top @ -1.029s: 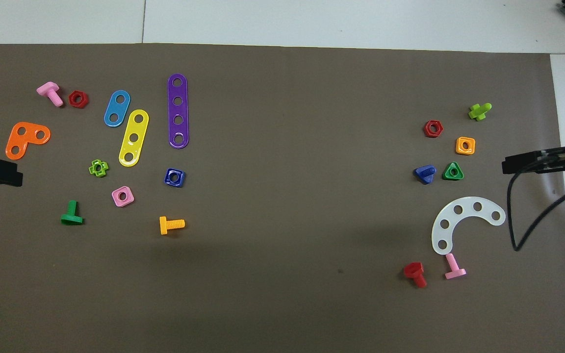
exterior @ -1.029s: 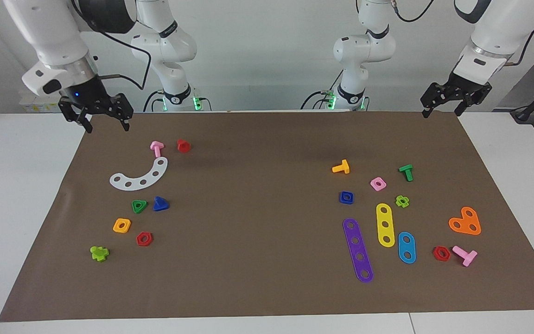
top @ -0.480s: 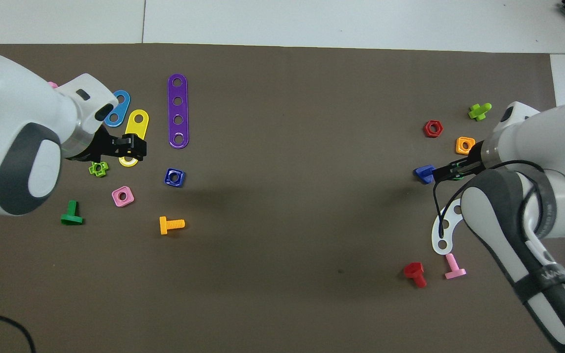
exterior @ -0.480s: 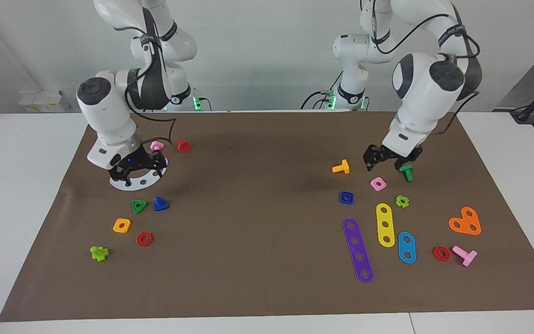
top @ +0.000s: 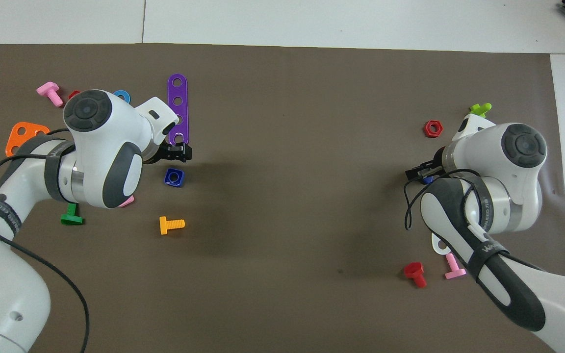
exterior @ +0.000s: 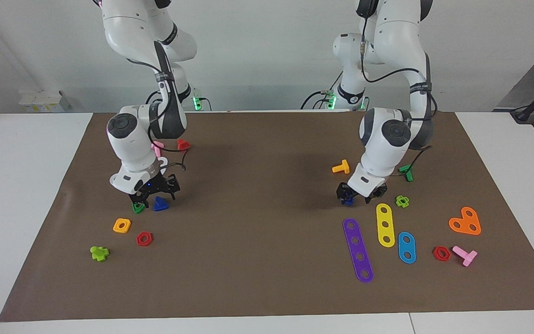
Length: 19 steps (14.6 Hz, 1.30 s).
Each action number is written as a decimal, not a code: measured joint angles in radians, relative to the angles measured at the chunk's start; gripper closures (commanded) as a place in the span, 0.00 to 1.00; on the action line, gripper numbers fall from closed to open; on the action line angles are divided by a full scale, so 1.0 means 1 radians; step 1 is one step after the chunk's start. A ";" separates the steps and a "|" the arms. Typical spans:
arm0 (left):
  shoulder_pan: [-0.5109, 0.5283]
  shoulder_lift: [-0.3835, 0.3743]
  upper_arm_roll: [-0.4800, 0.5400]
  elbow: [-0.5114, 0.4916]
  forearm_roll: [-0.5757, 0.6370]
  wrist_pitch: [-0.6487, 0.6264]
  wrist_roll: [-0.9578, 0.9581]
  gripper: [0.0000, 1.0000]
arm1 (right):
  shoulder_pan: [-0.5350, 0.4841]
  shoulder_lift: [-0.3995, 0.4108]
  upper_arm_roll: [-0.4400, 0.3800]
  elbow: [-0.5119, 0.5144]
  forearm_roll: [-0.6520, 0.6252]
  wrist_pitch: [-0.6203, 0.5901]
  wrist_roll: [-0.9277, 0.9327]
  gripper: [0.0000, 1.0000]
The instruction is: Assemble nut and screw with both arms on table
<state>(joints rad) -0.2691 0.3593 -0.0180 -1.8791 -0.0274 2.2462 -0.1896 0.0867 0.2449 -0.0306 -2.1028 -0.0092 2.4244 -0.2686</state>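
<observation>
The blue square nut lies on the brown mat toward the left arm's end; in the facing view it is partly hidden by the fingers. My left gripper is open and low over it, and also shows in the overhead view. The dark-blue screw with the triangular head lies toward the right arm's end, only an edge of it showing in the overhead view. My right gripper is open and low over it, and also shows in the overhead view.
A green triangular nut lies right beside the screw, with an orange square nut and a red hex nut farther from the robots. Near the blue nut lie a purple strip, a yellow strip and an orange screw.
Both arms have swung in from the mat's left and right sides and come down: the left gripper over the blue nut, the right gripper over the blue screw. The pieces have not moved.
</observation>
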 measured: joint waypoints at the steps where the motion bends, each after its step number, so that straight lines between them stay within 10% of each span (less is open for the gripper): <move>1: -0.002 0.011 0.000 -0.002 0.000 0.001 0.027 0.14 | -0.002 0.002 -0.001 -0.004 0.000 0.002 -0.004 0.43; 7: -0.002 0.011 0.003 -0.029 0.000 0.001 0.235 0.14 | -0.015 0.002 -0.004 -0.011 0.000 0.002 -0.031 0.57; 9: -0.003 0.010 -0.001 -0.039 0.000 -0.003 0.271 0.14 | -0.015 0.002 -0.004 -0.011 0.000 0.002 -0.031 1.00; 19: -0.029 -0.013 -0.003 -0.063 0.000 -0.106 0.343 0.21 | -0.010 -0.027 -0.003 0.041 0.006 -0.045 0.043 1.00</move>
<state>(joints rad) -0.2978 0.3466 -0.0211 -1.9422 -0.0274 2.1398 0.1538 0.0762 0.2176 -0.0341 -2.0619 -0.0029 2.3799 -0.2260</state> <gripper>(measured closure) 0.198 0.806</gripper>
